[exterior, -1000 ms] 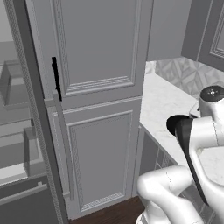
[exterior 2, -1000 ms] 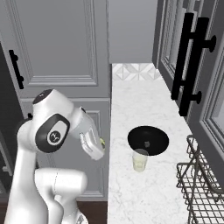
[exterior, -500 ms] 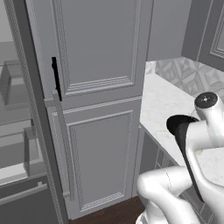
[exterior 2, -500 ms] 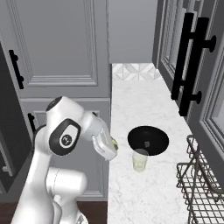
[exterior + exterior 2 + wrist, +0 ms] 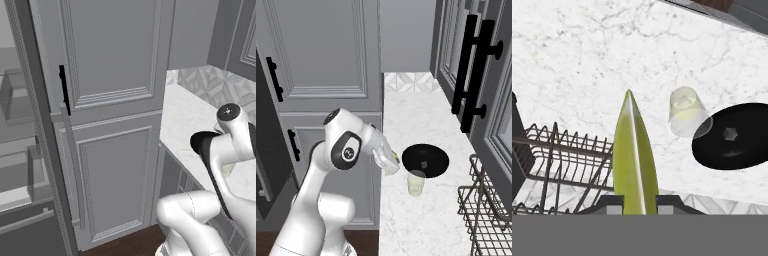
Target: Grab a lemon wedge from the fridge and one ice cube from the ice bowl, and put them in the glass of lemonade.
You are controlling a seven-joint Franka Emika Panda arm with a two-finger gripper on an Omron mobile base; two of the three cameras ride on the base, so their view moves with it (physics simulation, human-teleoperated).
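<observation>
The gripper [image 5: 632, 202] is clamped on the lemon wedge [image 5: 633, 160], which stands up between the two fingertips as a yellow-green sliver in the hand view. In the right base view the gripper [image 5: 387, 162] now hangs over the edge of the marble counter [image 5: 421, 120], just left of the glass of lemonade [image 5: 416, 183] and the ice bowl [image 5: 425, 160]; a second ago it was further left, off the counter's edge, so the arm has swung toward the glass. The wedge [image 5: 393, 159] shows as a yellow speck at the fingertips. The glass stands upright, just in front of the black bowl, with the wire dish rack [image 5: 488, 210] to its right. A small ice cube [image 5: 730, 134] lies in the bowl [image 5: 732, 136]. The open fridge [image 5: 30, 165] is at the left of the left base view.
</observation>
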